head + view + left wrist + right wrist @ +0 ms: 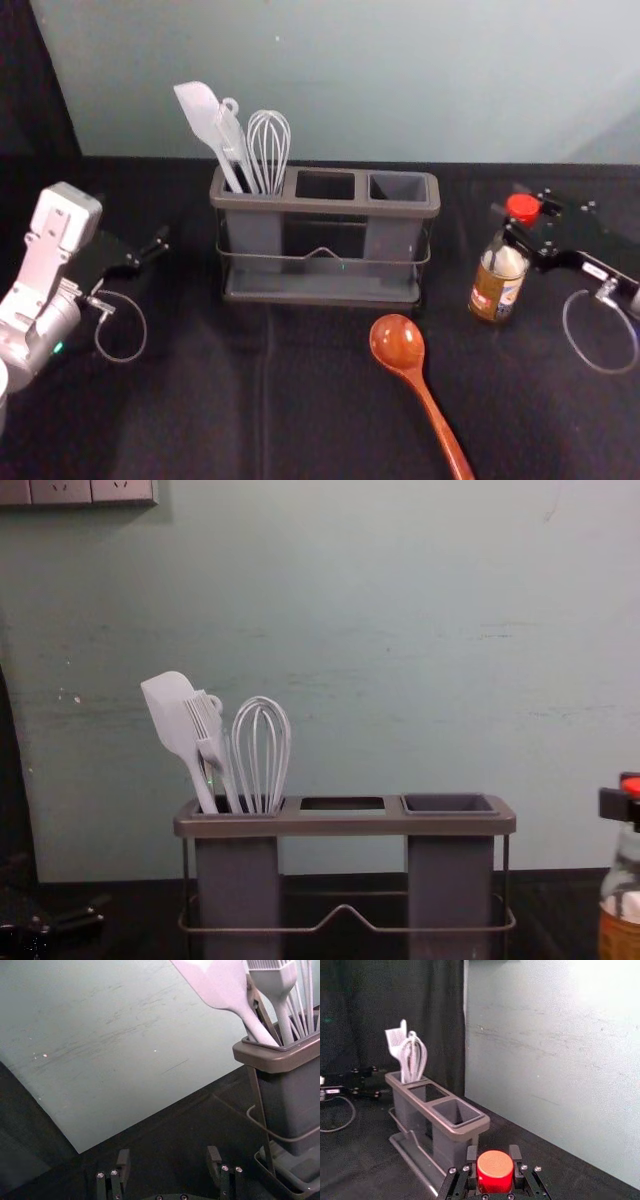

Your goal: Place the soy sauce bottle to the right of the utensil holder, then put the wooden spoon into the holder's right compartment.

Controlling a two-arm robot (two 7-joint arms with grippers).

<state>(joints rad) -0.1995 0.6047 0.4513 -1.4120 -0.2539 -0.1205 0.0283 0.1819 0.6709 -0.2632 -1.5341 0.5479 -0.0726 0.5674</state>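
The soy sauce bottle (498, 280) is standing close to upright at the right of the head view, beside the utensil holder (325, 205) with a gap between them; whether its base is touching the dark cloth (180, 400), I cannot tell. The right gripper (493, 1151) is reaching in from the right edge, its jaws clamping the neck just under the red cap (522, 207). That bottle is probably going to handle as stiff, smooth and fairly heavy low down, with liquid shifting inside; if it is glass, a hard knock could be breaking it. The neck is giving a narrow hold, so the base could be swinging if the arm is hurrying.

The wooden spoon (397, 342) is lying below the holder, its bowl near the middle and its handle (440, 425) running to the bottom edge. It is likely light and rigid, its polish a little slippery; mid-handle is looking the best place for gripping, leaving the handle's end free for going into the right compartment (398, 186), which is sitting empty.

A spatula (200, 108), a brush (232, 135) and a whisk (269, 140) are filling the left compartment. Out at the left edge, the left gripper (169, 1156) is waiting with its jaws wide apart, holding nothing.
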